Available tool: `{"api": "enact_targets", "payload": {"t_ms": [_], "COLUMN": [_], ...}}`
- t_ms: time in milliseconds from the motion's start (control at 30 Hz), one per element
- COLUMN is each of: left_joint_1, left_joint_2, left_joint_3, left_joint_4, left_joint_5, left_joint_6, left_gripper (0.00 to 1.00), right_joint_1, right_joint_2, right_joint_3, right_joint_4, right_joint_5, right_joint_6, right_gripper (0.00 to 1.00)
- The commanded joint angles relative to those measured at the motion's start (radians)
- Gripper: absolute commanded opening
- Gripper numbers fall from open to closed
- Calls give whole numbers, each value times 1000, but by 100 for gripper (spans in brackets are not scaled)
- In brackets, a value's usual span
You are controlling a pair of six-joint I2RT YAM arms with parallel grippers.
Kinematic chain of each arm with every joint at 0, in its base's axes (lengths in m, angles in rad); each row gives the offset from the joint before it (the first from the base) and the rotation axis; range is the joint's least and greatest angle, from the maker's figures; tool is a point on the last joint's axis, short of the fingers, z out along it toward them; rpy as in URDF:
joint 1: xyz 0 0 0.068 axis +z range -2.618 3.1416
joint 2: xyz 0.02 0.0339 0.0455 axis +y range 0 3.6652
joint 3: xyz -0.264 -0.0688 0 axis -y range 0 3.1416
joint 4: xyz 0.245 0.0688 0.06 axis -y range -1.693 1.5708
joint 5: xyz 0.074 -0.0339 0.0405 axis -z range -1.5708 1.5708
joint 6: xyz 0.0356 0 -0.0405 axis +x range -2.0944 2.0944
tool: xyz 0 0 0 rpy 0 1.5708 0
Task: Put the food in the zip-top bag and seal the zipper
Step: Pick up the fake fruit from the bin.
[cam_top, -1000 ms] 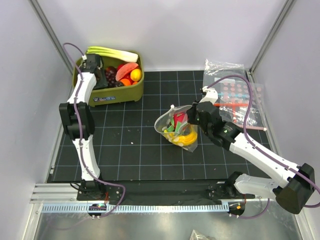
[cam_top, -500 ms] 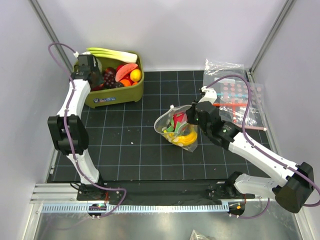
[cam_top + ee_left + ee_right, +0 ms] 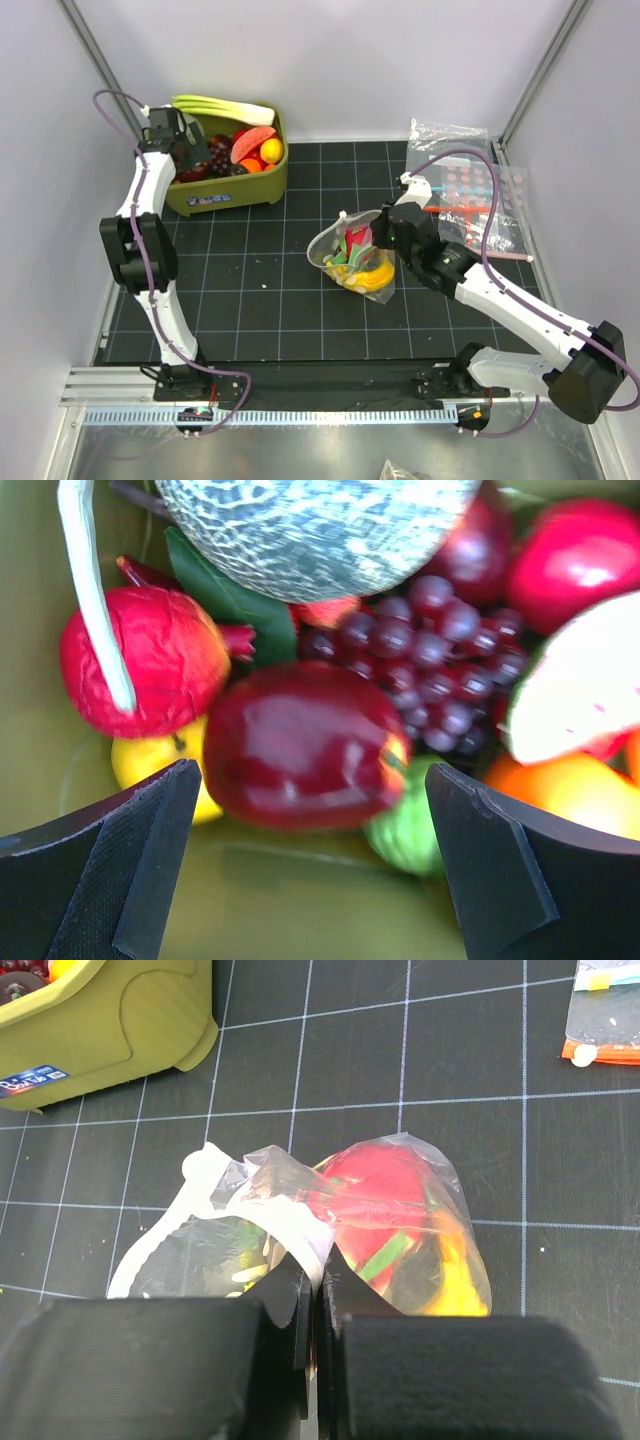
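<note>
The zip-top bag (image 3: 352, 258) lies mid-table with its mouth held up and open. Inside it show a red piece, green bits and a yellow banana (image 3: 450, 1270). My right gripper (image 3: 385, 232) is shut on the white zipper strip (image 3: 300, 1235) at the bag's mouth rim, also in the right wrist view (image 3: 320, 1280). My left gripper (image 3: 190, 155) is open and empty, just over the fruit in the green bin (image 3: 215, 190). In the left wrist view (image 3: 315, 880) its jaws stand wide apart just short of a dark red apple (image 3: 300, 745), beside purple grapes (image 3: 440, 670) and a netted melon (image 3: 320, 530).
A leek (image 3: 225, 106) lies across the bin's back rim. Clear bags with pink-red dots (image 3: 470, 190) lie at the back right. The bin's corner shows in the right wrist view (image 3: 110, 1030). Side walls and frame posts close in the table.
My left arm has swung a little left and back, with its gripper staying over the bin's left part. The right gripper and the bag have not moved.
</note>
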Motion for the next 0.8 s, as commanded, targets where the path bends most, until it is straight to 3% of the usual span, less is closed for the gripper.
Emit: {"api": "enact_targets", "payload": {"t_ms": [0,100,267,467,600,767], "left_joint_1": [23,23,23,23,20,-1], "left_joint_2": [59,116,104,-95,-218,-275], "left_joint_3": [90,147,166,-8,-147,-189], "left_joint_4": [-24,-76,-98,33,149,176], "left_joint_5": [75,120,173,205,272,282], "left_joint_6": [0,4,-22,-56,-121,-138], "left_gripper": [100,96,56,29,24,23], "right_joint_1": [-6,-4,-6,-7,-7,-7], "right_joint_2": [0,0,-5,-11,-24,-26], "right_joint_3": [12,15,12,14,12,12], "right_joint_4": [42,41,39,35,33,35], "right_joint_5": [13,7,16,18,12,13], "right_joint_6": [14,16,14,14,14,13], "right_gripper": [1,1,1,1,1,1]}}
